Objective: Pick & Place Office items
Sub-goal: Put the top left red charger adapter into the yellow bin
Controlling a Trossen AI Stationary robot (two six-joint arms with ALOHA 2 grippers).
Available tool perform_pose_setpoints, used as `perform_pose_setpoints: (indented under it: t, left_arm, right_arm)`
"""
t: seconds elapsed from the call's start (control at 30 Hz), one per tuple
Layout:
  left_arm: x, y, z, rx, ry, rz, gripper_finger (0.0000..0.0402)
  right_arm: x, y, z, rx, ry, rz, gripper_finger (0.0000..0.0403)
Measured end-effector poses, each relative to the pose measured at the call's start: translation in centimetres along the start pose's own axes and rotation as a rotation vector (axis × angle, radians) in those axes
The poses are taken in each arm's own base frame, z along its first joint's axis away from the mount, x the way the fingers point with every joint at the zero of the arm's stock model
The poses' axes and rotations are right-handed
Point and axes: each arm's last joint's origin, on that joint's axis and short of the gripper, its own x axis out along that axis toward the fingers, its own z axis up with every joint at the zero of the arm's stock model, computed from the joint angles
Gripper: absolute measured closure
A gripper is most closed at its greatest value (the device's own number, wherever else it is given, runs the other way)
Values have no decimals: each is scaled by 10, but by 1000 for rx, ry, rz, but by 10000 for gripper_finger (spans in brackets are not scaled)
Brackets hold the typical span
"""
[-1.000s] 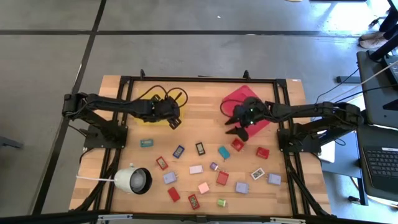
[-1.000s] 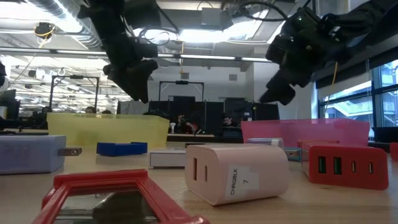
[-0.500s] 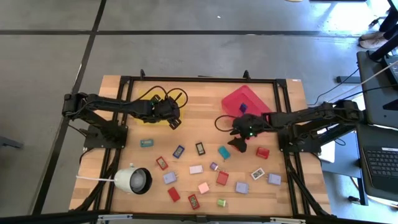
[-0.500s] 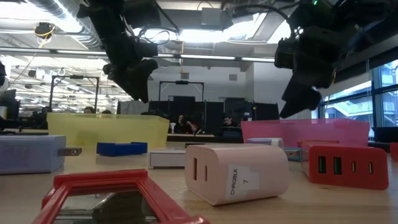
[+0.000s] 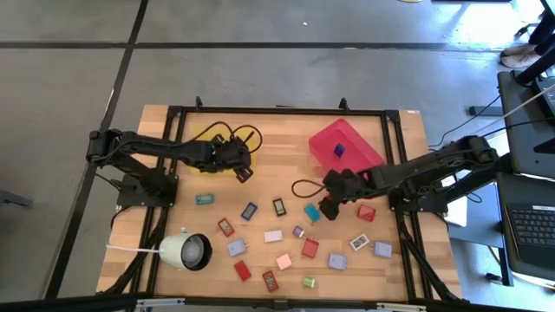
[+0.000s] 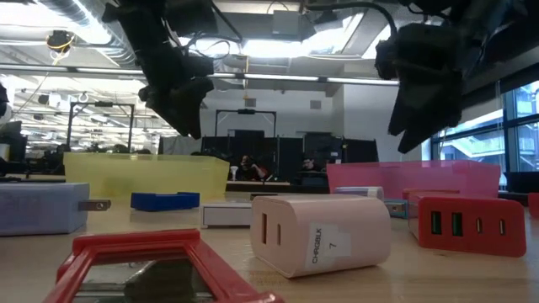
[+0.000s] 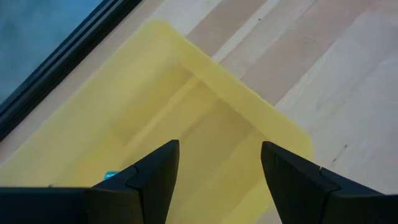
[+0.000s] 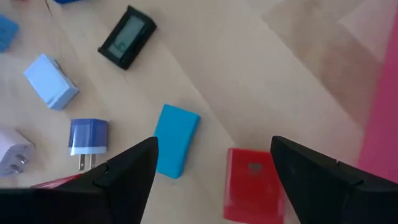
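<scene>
The office items lie scattered flat on the wooden table. My right gripper hovers open over the table's middle right. In the right wrist view, its fingers stand on either side of a teal block and part of a red block without touching them. The two blocks lie side by side. A blue block rests in the red tray. My left gripper hangs open above the yellow tray, where a small teal piece shows.
A white round lamp-like object lies near the table's left near corner. A black block, a lilac block and a blue plug block lie around the teal one. A dark cable loops beside my right gripper.
My right gripper has moved from above the red tray toward the table's near edge and down, and now stands over the red and teal blocks. The blue block in the red tray has come into view where the gripper stood.
</scene>
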Motion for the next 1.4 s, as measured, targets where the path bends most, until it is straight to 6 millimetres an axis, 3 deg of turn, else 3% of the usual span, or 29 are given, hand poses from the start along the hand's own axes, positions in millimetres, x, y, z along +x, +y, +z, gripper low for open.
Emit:
perform_pose_setpoints:
  t: [0.4,0.77,1.4]
  left_arm:
    - [-10,-15,-8,57,-11,-47,176]
    - [-17,-25,-15,88,-27,-72,176]
    - [-18,-25,-15,93,-40,-53,176]
  right_arm:
    - [22,23,4,-86,198,-206,87]
    - [50,14,-1,-90,326,-310,87]
    - [63,11,-3,-129,381,-318,134]
